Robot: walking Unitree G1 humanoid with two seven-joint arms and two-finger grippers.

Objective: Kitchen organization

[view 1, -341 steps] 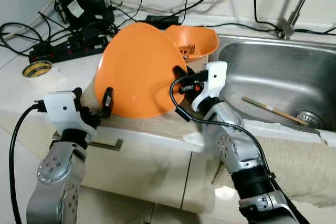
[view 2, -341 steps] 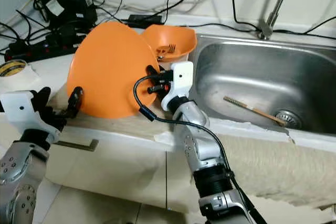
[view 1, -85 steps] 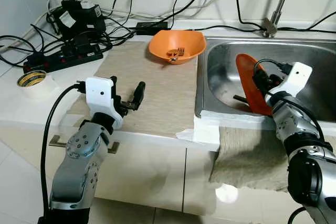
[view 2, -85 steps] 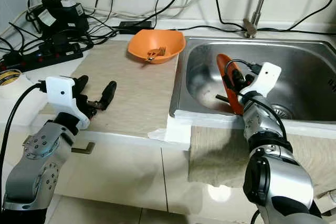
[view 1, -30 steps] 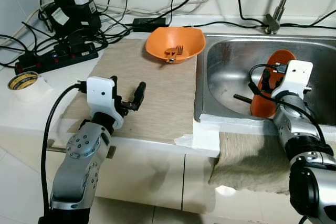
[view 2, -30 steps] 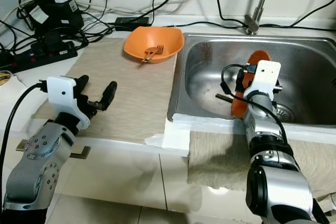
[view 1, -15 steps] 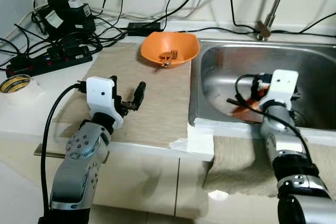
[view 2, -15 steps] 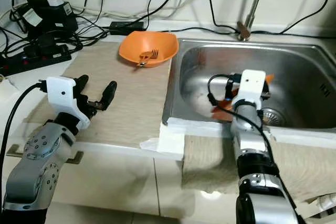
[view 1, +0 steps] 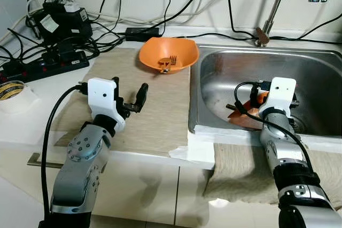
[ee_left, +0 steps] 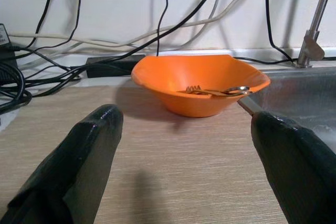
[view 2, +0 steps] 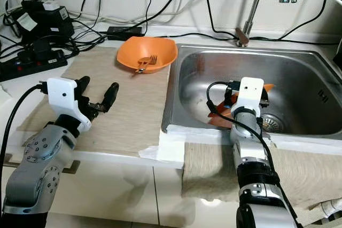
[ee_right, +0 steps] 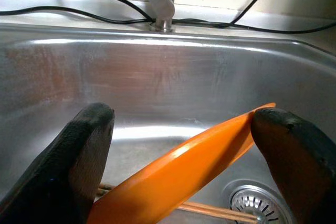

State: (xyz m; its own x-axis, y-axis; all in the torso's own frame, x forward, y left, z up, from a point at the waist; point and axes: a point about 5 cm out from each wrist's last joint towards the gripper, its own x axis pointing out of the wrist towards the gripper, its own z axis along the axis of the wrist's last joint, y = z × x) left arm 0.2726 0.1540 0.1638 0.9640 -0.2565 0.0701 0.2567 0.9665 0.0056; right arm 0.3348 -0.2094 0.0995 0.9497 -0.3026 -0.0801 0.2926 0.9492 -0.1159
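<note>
- Here, the right pincer [ee_right: 178,145] hangs inside the steel sink [view 1: 315,78], fingers spread wide around a tilted orange plate [ee_right: 173,182] that lies over a wooden chopstick [ee_right: 210,214].
- The left pincer [view 1: 133,100] hovers open and empty over the desk mat [view 1: 160,110].
- An orange bowl [view 1: 168,54] holding a fork [ee_left: 210,91] sits beside the sink.

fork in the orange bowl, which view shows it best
The left wrist view: the fork shows close up, lying across the inside of the bowl between the open left gripper. Both eye views show it smaller, from above. The right wrist view looks into the sink.
</note>
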